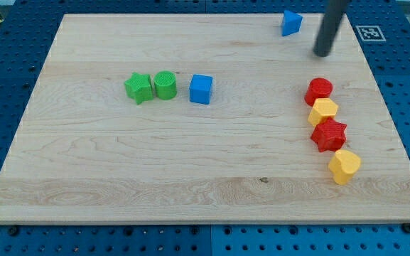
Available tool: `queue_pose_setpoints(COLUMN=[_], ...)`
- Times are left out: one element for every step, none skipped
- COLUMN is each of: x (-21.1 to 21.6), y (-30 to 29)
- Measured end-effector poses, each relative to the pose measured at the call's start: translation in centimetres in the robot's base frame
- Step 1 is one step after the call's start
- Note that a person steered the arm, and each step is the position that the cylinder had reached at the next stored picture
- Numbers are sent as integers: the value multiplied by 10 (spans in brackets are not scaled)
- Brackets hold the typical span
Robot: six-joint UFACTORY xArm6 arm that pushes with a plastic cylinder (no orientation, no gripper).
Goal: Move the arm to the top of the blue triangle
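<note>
A: Where is my tip (322, 53) right now?

B: Near the view's top right of the surface (190, 178), resting on bare wood. It touches no block.

A: And the blue triangle (290, 22)?

B: Close to the top edge of the surface, up and to the view's left of my tip. The two are near each other but clearly apart.

A: So which way does the coming move run?

B: I judge it as up and leftward, curving round the triangle to reach the strip of wood between it and the top edge. That strip looks narrow, so a straight line risks nudging the block.

A: What state is the end effector in?

B: It is a plain rod with nothing to open or close, and it holds nothing.

A: Anything else in the way?

B: No. The red block (319, 89), yellow block (323, 111), red star (329, 134) and yellow heart (344, 166) form a column below my tip. The blue cube (200, 89), green cylinder (165, 84) and green star (138, 87) sit well off to the view's left
</note>
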State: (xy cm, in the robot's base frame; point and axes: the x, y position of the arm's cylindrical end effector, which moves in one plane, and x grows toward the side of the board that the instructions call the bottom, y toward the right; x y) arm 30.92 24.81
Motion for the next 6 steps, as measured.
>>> queue_pose_setpoints(x=[-27, -76, -118, -118, -118, -118], y=[65, 79, 53, 44, -23, -57])
